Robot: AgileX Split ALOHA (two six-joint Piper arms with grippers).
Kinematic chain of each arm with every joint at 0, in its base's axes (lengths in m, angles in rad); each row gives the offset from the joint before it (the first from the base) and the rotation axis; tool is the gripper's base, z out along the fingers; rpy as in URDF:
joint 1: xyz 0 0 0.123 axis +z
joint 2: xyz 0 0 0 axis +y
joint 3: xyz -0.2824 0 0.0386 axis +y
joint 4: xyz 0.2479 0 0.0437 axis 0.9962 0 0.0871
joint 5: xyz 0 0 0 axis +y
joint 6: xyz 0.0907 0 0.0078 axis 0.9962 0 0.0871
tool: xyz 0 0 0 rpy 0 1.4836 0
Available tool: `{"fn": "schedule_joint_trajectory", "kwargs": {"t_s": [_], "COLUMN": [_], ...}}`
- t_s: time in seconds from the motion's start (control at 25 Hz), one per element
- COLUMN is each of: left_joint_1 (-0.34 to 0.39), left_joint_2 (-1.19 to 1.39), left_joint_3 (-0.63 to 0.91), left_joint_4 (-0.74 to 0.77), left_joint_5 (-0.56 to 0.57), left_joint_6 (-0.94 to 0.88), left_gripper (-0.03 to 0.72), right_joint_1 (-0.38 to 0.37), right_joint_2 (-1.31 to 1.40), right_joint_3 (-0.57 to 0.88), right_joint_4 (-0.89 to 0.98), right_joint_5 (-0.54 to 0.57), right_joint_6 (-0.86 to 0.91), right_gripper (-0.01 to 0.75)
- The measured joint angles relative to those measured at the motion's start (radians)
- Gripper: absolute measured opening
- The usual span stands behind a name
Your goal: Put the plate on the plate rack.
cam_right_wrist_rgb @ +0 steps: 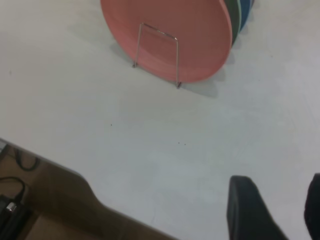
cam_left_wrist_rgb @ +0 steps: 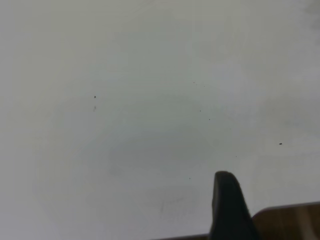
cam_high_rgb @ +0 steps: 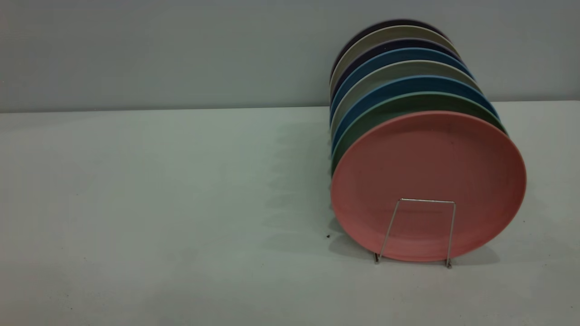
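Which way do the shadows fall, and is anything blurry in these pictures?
Exterior view: the plate and the row behind it cast a soft shadow leftward on the table; the rearmost plates look blurred. Right wrist view: a shadow lies under the plate beside the plate rack; the right gripper is a dark blur. Left wrist view: even, shadowless light.

Mostly pale, bare worktop (cam_left_wrist_rgb: 150, 100), filling nearly the whole frame. Scattered across it, a few tiny dark specks: one at left of centre, several near the middle, one toward the right edge. At bottom right of centre, one dark finger (cam_left_wrist_rgb: 226, 207) of the left end effector, rising from the lower edge and tapering to a rounded tip. Beside it, in the lower right corner, a brown strip past the worktop's edge.
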Motion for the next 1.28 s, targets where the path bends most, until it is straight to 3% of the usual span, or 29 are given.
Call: {"fn": "schedule_joint_trajectory", "kwargs": {"t_s": [0.24,0.92,1.04,1.28], "left_joint_1": [0.000,0.000,0.000,0.000], "left_joint_2": [0.000,0.000,0.000,0.000], "left_joint_3": [0.000,0.000,0.000,0.000], "left_joint_4": [0.000,0.000,0.000,0.000], "left_joint_5": [0.000,0.000,0.000,0.000], "left_joint_6": [-0.002,-0.002,-0.002,-0.002], "left_gripper": [0.468,0.468,0.468,0.468], "right_joint_1": [0.000,-0.009,-0.087,-0.338], "right_joint_2": [0.000,-0.019,-0.069,-0.074], "right_joint_3": [0.000,0.000,0.000,0.000], "right_joint_4": [-0.001,-0.001,-0.001,0.005], "right_joint_5": [0.001,0.002,0.004,0.006], "right_joint_6": [0.000,0.000,0.000,0.000], "right_gripper": [0.232,0.231,0.232,0.236]}}
